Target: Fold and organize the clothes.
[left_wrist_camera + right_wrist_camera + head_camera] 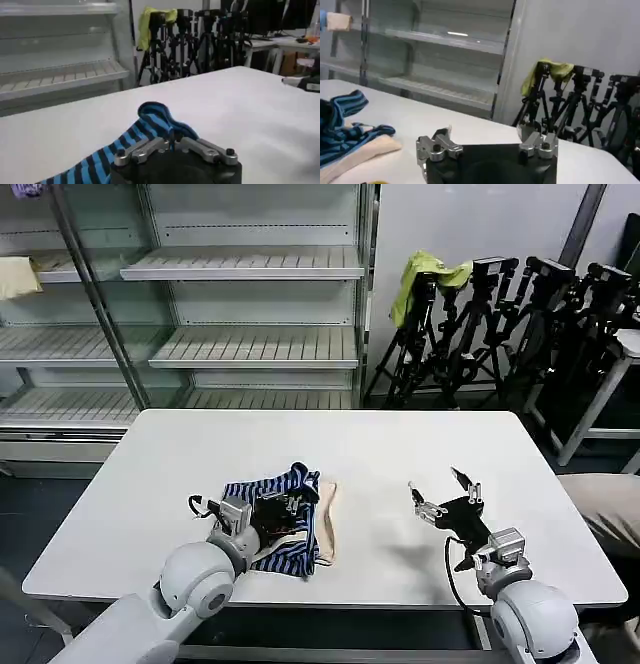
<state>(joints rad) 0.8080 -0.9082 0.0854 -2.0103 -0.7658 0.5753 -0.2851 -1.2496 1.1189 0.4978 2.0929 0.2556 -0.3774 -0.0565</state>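
Note:
The clothes are one blue-and-black striped shirt [262,522] with a cream edge, lying bunched on the white table [350,444], left of centre near the front. My left gripper [291,502] is over the heap, shut on a raised fold of the shirt. In the left wrist view the left gripper [173,143] has its jaws together, with striped fabric [152,120] rising out from between them. My right gripper [444,495] hovers open over bare table to the shirt's right, holding nothing. In the right wrist view, the right gripper [487,137] has widely spread fingers, and the shirt [342,127] lies off to the side.
Empty metal shelves [250,344] stand behind the table. A pale beige cloth [15,276] lies on one shelf at the far left. Black tripods [500,334] stand at the back right, one draped with a yellow-green cloth [428,272]. A beige shape [605,509] sits by the table's right edge.

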